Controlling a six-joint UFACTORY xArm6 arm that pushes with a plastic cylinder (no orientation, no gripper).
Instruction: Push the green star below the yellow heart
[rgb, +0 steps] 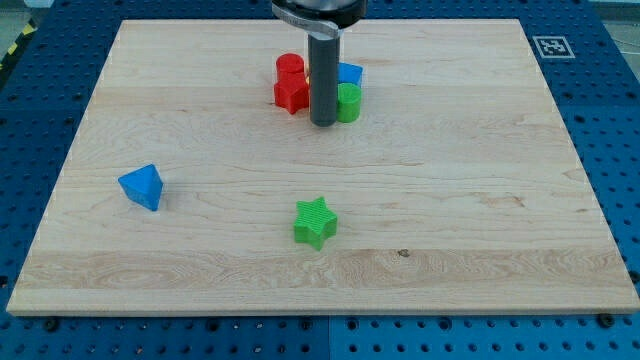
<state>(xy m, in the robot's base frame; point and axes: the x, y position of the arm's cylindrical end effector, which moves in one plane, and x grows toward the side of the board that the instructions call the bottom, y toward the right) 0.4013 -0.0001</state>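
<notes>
Closest to the camera is the green star (316, 222), sitting on its own in the lower middle of the wooden desk (480, 200). It has bare wood all around it: a strip of board below it toward the view's bottom edge, wide stretches to both sides, and a big gap up toward the cluster at the top.

Off to the view's left, well apart from the star and fairly near the left edge, is a blue block (141, 186), kind of a wedge or triangle shape.

Up near the view's top centre things get crowded. My tip (323, 123) is planted right in the middle of a little huddle. A red block (291, 92) sits just to its left, with a second red block (289, 66) right behind it, touching or nearly so. A green cylinder (348, 102) is just to the tip's right, and a blue block (350, 73) peeks out behind that. The rod hides part of this group, so I can't tell what else might be tucked behind it. I can't spot the yellow heart anywhere in this view.

No pincer on this arm, just the dark rod, so nothing to call apart or together.

Only marking I can see is a black-and-white square tag (548, 46) on the blue perforated base (615, 120) at the top right, just off the desk corner. No readable writing on it.
</notes>
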